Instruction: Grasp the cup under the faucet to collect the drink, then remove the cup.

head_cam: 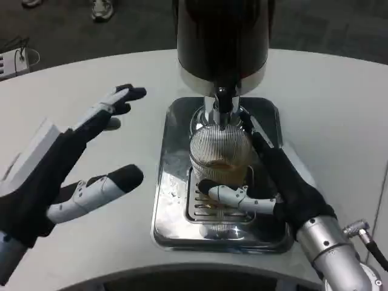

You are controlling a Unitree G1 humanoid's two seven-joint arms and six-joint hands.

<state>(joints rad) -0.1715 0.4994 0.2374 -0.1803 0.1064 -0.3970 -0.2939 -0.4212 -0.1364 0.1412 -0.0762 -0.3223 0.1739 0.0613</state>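
right hand (285,182) open at ribbed cup (219,148), fingers (227,194) not gripping it yet | cup sat on drip tray (176,218) right under faucet (222,104) | left hand (66,167) over bench (73,91), fingers spread wide, holding nothing

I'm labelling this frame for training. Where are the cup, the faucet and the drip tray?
cup (219,145): head view, on its ribbed side wall.
faucet (222,104): head view, on the spout above the cup.
drip tray (167,206): head view, on its shiny left rim.
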